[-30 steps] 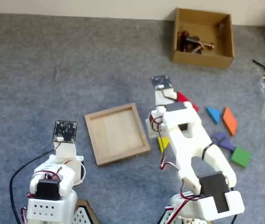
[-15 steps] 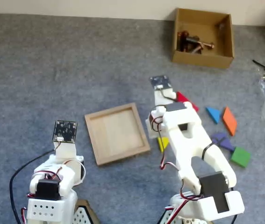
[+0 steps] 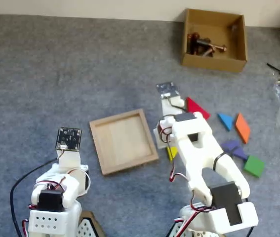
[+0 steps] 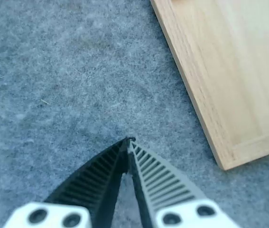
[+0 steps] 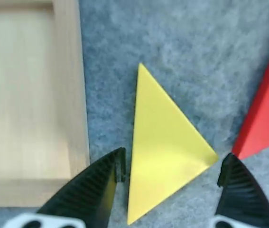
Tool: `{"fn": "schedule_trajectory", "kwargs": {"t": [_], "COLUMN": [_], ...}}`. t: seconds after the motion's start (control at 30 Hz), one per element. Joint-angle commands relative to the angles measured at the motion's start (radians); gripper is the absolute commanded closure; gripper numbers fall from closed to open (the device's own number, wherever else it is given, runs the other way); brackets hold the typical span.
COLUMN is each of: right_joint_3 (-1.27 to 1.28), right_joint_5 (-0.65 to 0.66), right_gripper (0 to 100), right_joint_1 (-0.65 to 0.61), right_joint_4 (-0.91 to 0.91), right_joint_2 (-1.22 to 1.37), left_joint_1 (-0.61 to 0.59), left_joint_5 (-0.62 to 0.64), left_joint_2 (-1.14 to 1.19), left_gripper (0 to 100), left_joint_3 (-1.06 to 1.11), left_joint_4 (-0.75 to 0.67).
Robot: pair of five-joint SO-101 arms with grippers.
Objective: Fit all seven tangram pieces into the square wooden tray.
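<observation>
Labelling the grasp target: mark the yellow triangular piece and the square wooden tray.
Yellow triangular piece (image 5: 160,147), right wrist view, its flat face.
Square wooden tray (image 5: 70,95), right wrist view, its raised rim.

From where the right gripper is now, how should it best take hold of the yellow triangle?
Probably from straight above, as the yellow triangle lies flat on the carpet. Close on its long edge facing the wooden tray and the opposite corner near the red piece; the open right gripper straddles both.

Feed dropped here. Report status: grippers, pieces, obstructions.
Left gripper shut, over carpet beside wooden tray. Right gripper open, straddling yellow triangle next to tray. Tray empty. Red triangle close beside yellow one.
</observation>
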Motion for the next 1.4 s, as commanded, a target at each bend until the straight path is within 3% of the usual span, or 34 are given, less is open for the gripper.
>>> {"fn": "schedule_trajectory", "kwargs": {"t": [0.0,0.27,1.37], "right_joint_3": [-0.01,-0.027,-0.041], "right_joint_5": [0.031,0.031,0.075], "right_gripper": [69.3,69.3,74.3], "right_joint_1": [-0.007,-0.005,-0.01], "right_joint_4": [-0.021,-0.008,-0.01], "right_joint_2": [-0.005,0.117,0.116], "left_joint_1": [0.015,0.015,0.015], "left_joint_5": [0.008,0.008,0.008], "left_joint_2": [-0.007,-0.007,-0.007], "left_gripper": [99,99,99], "left_joint_3": [0.019,0.019,0.019], "left_joint_4": [-0.002,-0.002,-0.002]}}
